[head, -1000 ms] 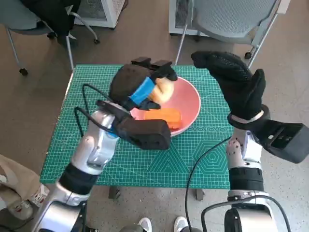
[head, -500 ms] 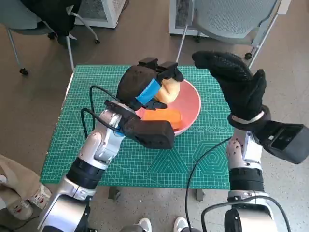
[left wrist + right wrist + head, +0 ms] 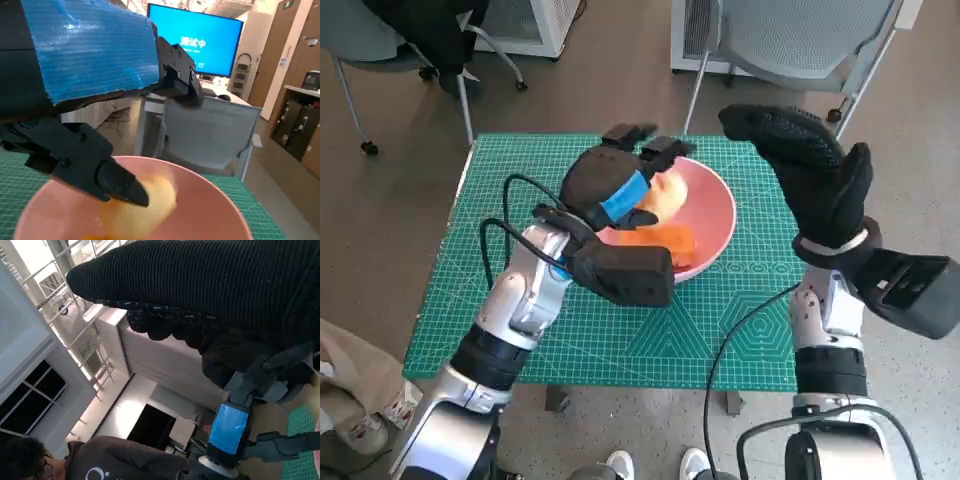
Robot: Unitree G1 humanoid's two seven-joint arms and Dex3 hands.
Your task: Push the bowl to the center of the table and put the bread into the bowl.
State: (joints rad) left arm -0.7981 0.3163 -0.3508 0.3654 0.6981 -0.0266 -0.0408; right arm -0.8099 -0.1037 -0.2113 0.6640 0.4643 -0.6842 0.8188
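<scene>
The pink bowl (image 3: 705, 215) stands on the green cutting mat (image 3: 620, 330) that covers the table, slightly right of centre and toward the far edge. Inside the bowl lie two items: the pale yellow bread (image 3: 663, 195) in the far-left part, and an orange object (image 3: 660, 240) on the near side, touching the inner wall. The left hand (image 3: 620, 180) hangs over the left rim of the bowl, blue tape facing up, fingers spread apart and extended above the bread. In the left wrist view, one black fingertip (image 3: 122, 182) lies against the bread (image 3: 140, 210), while the other fingers (image 3: 180, 75) extend well above it; the hand is released and does not enclose the bread. The right hand (image 3: 810, 175) is raised above the right side of the table, clear of the bowl and the mat, fingers loosely extended, holding nothing. A grey chair (image 3: 790, 40) stands beyond the far edge of the table.
</scene>
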